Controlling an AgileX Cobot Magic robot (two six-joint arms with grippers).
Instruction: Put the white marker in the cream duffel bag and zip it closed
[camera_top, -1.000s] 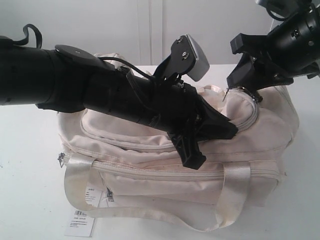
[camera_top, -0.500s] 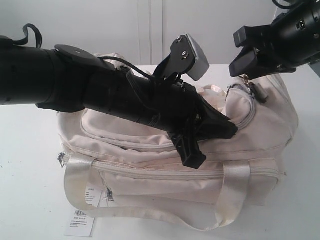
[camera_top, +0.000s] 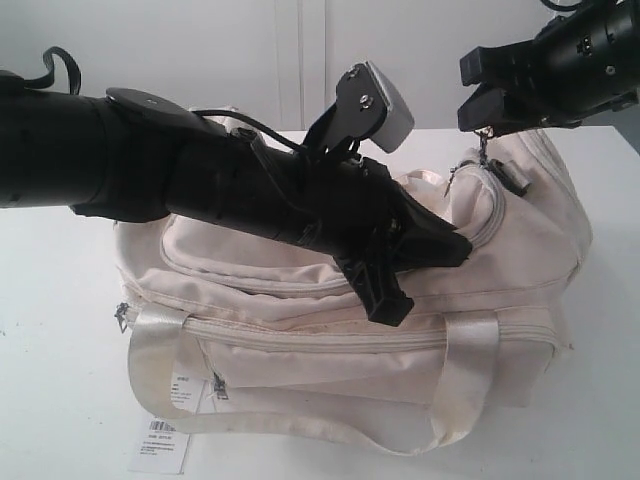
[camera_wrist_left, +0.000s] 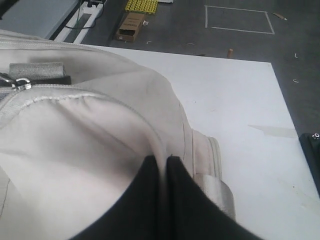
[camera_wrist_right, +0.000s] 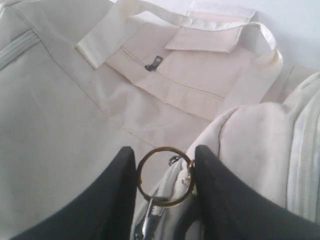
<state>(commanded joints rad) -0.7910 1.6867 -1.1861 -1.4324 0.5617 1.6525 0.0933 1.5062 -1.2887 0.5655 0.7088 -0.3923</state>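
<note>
I'm watching the soft cream duffel bag (camera_top: 300, 350) lying on the white table (camera_top: 55, 330), left gripper (camera_wrist_left: 162, 167) pinching shut on its fabric, right gripper (camera_wrist_right: 164, 150) clamping its gold zipper ring (camera_wrist_right: 138, 175)

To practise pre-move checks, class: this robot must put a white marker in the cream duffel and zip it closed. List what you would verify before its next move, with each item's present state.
1. White marker inside the cream duffel bag: cannot tell; it shows in no view.
2. Right end effector on the gold zipper ring: ok; ring between its fingers.
3. Left end effector bracing the bag: ok; shut on a fold of fabric.
4. Top zipper fully shut: cannot tell; left arm covers part.
5. Strap handle clear of zipper: ok; it hangs down the front.
</note>
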